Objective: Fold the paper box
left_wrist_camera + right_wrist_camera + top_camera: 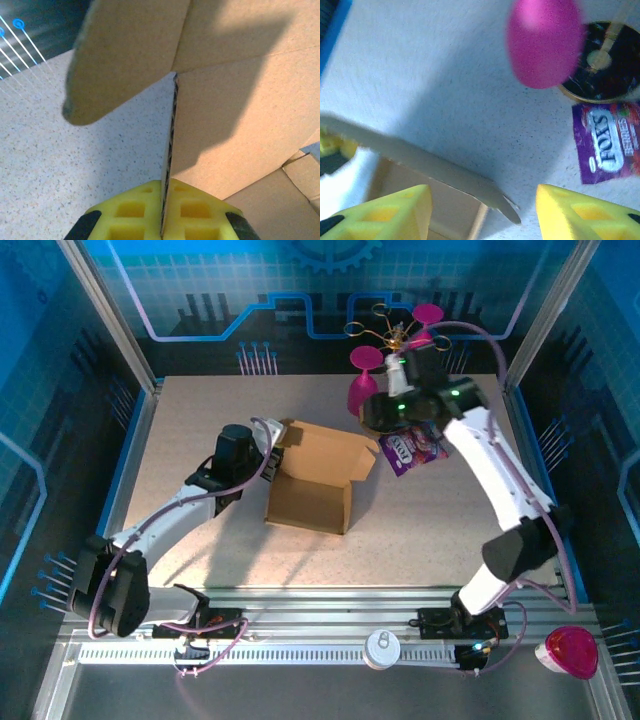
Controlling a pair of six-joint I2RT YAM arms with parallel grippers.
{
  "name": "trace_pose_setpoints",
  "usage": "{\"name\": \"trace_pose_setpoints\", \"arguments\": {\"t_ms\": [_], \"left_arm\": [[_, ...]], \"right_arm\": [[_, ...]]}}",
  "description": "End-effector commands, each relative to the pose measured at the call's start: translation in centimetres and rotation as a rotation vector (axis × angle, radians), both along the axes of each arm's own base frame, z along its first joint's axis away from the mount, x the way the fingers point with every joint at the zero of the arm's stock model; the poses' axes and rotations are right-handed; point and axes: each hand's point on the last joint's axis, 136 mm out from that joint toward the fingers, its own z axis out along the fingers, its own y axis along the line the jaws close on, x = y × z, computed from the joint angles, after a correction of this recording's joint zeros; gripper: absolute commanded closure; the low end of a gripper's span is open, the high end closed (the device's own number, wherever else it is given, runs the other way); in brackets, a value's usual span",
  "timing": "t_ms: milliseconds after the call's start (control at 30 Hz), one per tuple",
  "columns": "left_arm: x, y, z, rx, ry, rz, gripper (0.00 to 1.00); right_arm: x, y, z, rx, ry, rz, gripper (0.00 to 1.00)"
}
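Silver first, nearest on the slotted metal rail point(300, 652): a small round tin lid point(382, 648), with a pink plastic dome point(570, 652) off toward the right end. Further in, roughly mid-way across the speckled beige tabletop point(200, 410): the plain brown kraft paper box point(312, 485), partly erected, base down, lid flap raised at the far side. Clamped on the left edge of its lid: the left gripper point(163, 210), yellow ribbed pads point(195, 215) pressed tight on either side of the corrugated edge of an upright cardboard panel, with a rounded flap leaning over above. Near the box's far right corner: the right gripper point(483, 192), spread wide and grasping nothing, yellow fingers point(385, 212) well apart, a blurred flap edge of the box crossing the gap beneath them. Just beside the box on the right, flat on the table: a purple foil snack packet point(410, 450) with white lettering. Beyond that, a pink plastic goblet point(363, 380) hanging upside down near the far edge. Farthest back: a gold wire rack point(385, 335) carrying another pink cup point(428, 313).
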Motion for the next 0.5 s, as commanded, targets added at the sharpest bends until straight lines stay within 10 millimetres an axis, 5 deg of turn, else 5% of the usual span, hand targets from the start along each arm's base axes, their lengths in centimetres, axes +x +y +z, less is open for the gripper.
{"name": "trace_pose_setpoints", "arguments": {"t_ms": [0, 467], "left_arm": [[0.2, 0.0, 1.3, -0.017, -0.079, 0.013, 1.00], [-1.6, -0.1, 1.8, -0.050, -0.158, -0.025, 1.00]], "right_arm": [[0.6, -1.2, -1.8, 0.305, 0.161, -0.231, 0.45], [3.0, -2.5, -8.2, 0.537, 0.320, -0.499, 0.51]]}}
